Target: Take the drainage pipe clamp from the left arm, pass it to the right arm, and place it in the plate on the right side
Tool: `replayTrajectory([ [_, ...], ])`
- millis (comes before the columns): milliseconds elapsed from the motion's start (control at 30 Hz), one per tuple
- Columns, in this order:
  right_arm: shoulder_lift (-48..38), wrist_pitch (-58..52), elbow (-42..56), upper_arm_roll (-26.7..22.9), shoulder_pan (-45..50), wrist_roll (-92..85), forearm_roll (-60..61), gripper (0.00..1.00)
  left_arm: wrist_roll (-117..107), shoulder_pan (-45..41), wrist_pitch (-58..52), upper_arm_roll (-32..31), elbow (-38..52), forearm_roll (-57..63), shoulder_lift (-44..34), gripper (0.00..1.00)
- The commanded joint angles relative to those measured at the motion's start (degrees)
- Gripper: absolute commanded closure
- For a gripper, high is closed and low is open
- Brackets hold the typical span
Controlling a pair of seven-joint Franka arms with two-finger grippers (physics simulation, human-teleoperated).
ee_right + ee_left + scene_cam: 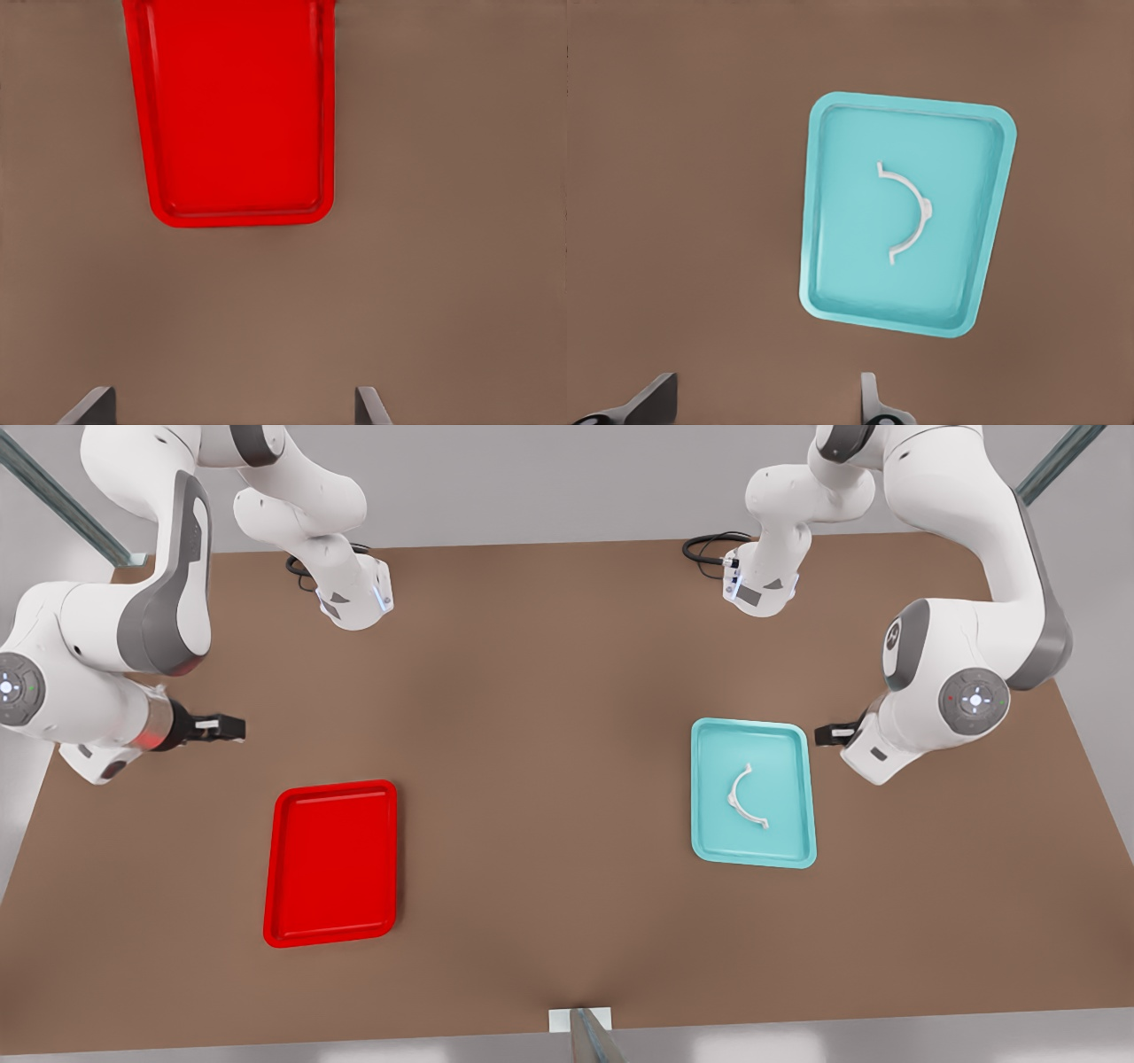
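The left end effector (766, 403) is seen from its own wrist camera with its two dark fingers spread wide apart and nothing between them; it hangs over the bare brown desk (549, 691) just beside the teal rectangular shallow tray (824, 221), which in the front view lies toward the front view's right. In that tray the drainage pipe clamp (914, 212), a small thin white plastic half-ring with tiny tabs at both ends, lies flat near the middle, touching only the tray floor and well clear of the raised rim. The right end effector (232, 405) is likewise held open and empty, above the desk near one short end of the plate (239, 106), a bright red rectangular shallow tray with rounded corners and a raised rim, which lies toward the front view's left and holds nothing. The clamp is judged to be very light and fairly stiff, though a thin arc of this kind may flex or spring if squeezed across its open ends, and smooth plastic may slip between narrow fingers. A hold across the thickness of the band near the middle of the arc, where a small nub shows, is judged safest, with one end left free so that the other end effector can take it during the handover. Because the piece lies so low on the tray floor, a close descent would be called for. No brand, label or readable writing is seen on the clamp, the trays or the desk.
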Motion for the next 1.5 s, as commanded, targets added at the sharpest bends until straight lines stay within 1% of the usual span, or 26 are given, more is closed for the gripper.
replayTrajectory([
  [0,-0.06,5.29,0.05,-0.03,-0.01,-3.77,0.0,0.0,-6.06,0.04,7.46,0.0,-0.01,-0.21,0.06,0.0],
  [67,0.02,5.29,0.05,-0.03,-0.09,-3.6,0.44,0.0,-6.76,0.04,7.55,0.01,0.08,-0.48,1.73,0.0],
  [100,2.3,5.56,2.75,-0.12,-0.09,-3.33,1.75,0.0,-10.87,-1.36,9.82,0.0,0.08,-0.21,5.94,0.0],
  [133,2.48,5.12,3.39,-0.12,0.43,-3.33,1.67,0.0,-17.11,-2.16,14.75,0.09,-0.71,-0.12,9.81,0.0],
  [200,2.57,5.03,3.47,-0.12,0.35,-3.42,2.2,0.0,-29.87,-3.12,26.17,0.18,-7.12,-0.47,11.75,0.0],
  [267,2.57,4.94,3.3,-0.12,0.43,-3.42,1.67,0.0,-31.64,-3.04,36.28,0.62,-11.08,-5.4,13.69,0.0],
  [333,2.66,4.85,3.3,-0.03,0.52,-3.42,1.76,0.0,-32.51,-3.04,44.2,1.24,-15.65,-5.4,14.39,0.0],
  [367,3.01,4.94,3.47,-0.12,0.79,-3.34,1.76,0.0,-32.51,-3.04,46.4,1.5,-16.97,-5.4,14.83,0.0],
  [433,3.1,4.94,3.56,-0.12,0.87,-3.34,1.84,0.0,-33.47,-2.95,46.31,1.59,-18.2,-5.48,15.18,0.0],
  [533,3.19,4.85,3.56,-0.12,1.14,-3.33,1.76,0.0,-44.89,-2.95,46.57,1.59,-18.55,-5.4,15.09,0.0],
  [600,3.28,4.94,3.74,-0.12,1.14,-3.51,1.76,0.0,-47.28,-2.68,46.93,1.59,-18.55,-5.57,15.35,0.0],
  [733,3.36,4.85,3.74,-0.12,1.14,-4.04,1.67,0.0,-61.42,-3.04,47.89,1.59,-18.55,-5.4,17.55,0.0],
  [800,3.36,4.85,3.65,-0.12,1.14,-4.13,1.49,0.0,-62.66,-3.04,48.16,1.59,-19.69,-5.4,17.64,0.0],
  [833,3.36,4.85,3.65,-0.12,1.14,-4.21,1.49,0.0,-62.84,-3.04,50.09,1.59,-20.75,-5.48,17.64,0.0],
  [867,3.36,4.5,3.65,-0.12,1.14,-4.21,1.49,0.0,-66.52,-3.04,50.18,1.59,-21.01,-5.48,17.64,0.0],
  [1000,3.36,4.24,3.56,-0.12,1.14,-4.21,1.41,0.0,-67.14,-3.04,50.27,1.5,-22.07,-5.05,18.52,0.0],
  [1033,3.36,3.89,3.56,-0.12,1.14,-4.21,1.41,0.0,-67.23,-3.04,50.18,1.24,-22.16,-5.13,18.52,0.02],
  [1100,3.36,3.89,3.56,-0.03,1.22,-4.13,1.41,0.0,-70.03,-3.04,50.18,1.15,-22.42,-5.13,18.87,0.02],
  [1133,3.45,3.89,3.56,-0.03,1.31,-4.13,1.41,0.0,-71.1,-3.12,50.18,1.15,-22.42,-5.13,18.96,0.06],
  [1167,3.45,3.89,3.56,-0.03,1.49,-4.04,1.41,0.0,-71.1,-3.12,50.18,1.15,-22.42,-5.13,19.13,0.24],
  [1200,3.45,3.89,3.47,-0.12,1.75,-4.04,1.41,0.0,-71.1,-3.04,50.27,1.15,-22.33,-5.22,19.31,0.37],
  [1233,3.54,3.89,3.47,-0.12,1.75,-4.04,1.41,0.0,-71.1,-3.04,50.18,1.15,-22.33,-5.31,19.31,0.4],
  [1467,3.54,3.89,3.47,-0.12,1.75,-4.21,1.32,0.0,-71.01,-2.95,51.05,1.15,-22.33,-5.31,20.19,0.4],
])
